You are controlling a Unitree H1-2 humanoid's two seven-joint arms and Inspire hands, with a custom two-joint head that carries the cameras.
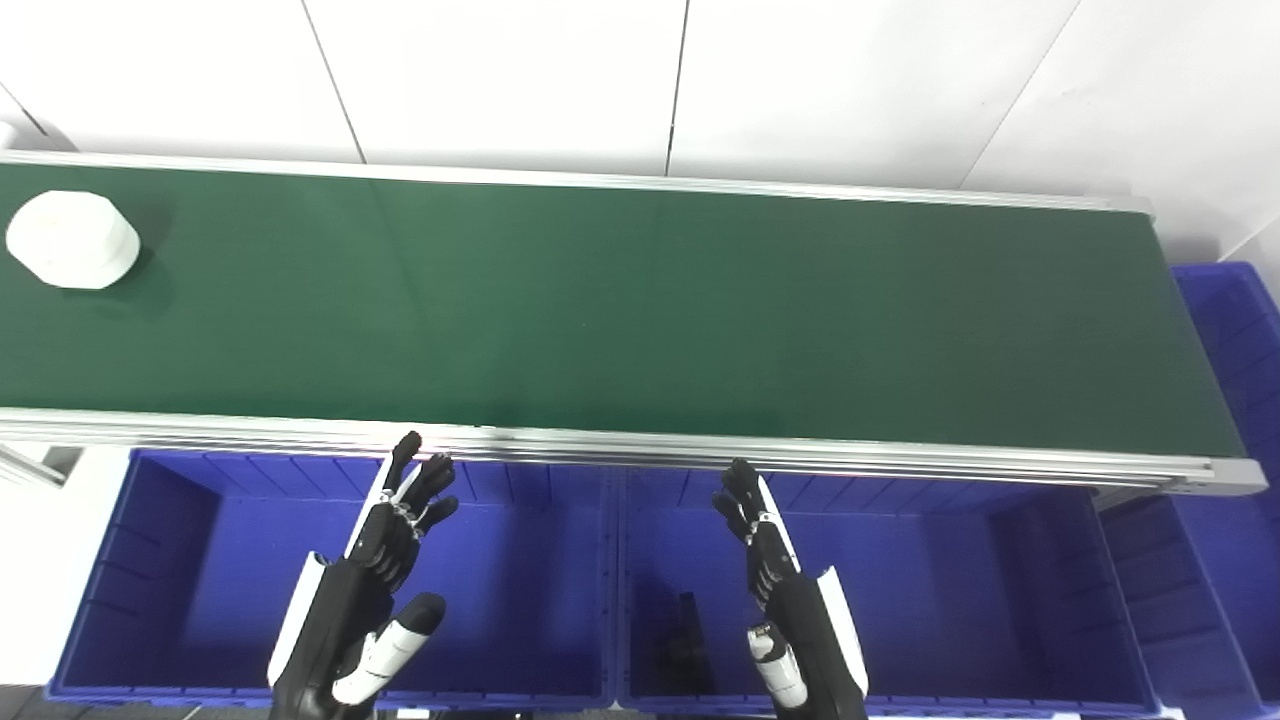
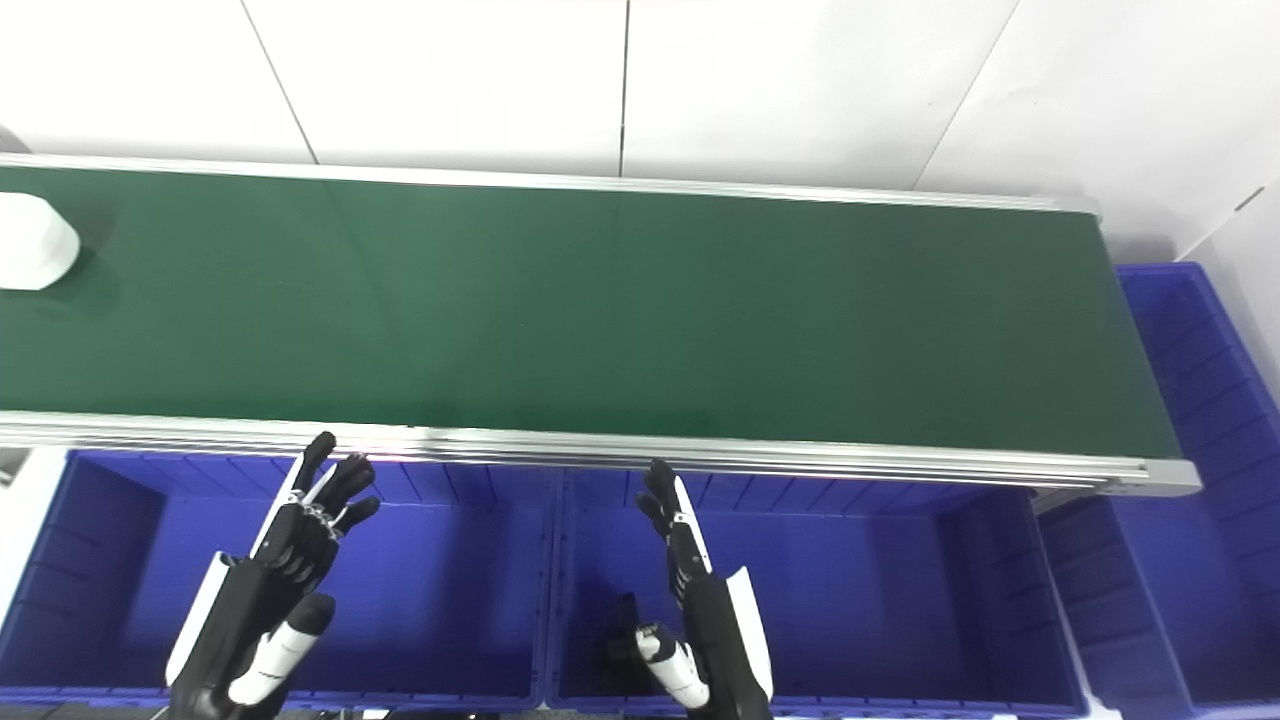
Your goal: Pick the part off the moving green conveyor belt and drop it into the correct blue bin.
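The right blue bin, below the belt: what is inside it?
Inside the right blue bin, one dark object lies near its left wall. The right robot hand covers part of the floor.

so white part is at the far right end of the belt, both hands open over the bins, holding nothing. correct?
Not quite. The white part sits at the far left end of the green belt, not the right; the left eye view shows it whole. The rest holds: the left hand and right hand are open and hold nothing, over the blue bins.
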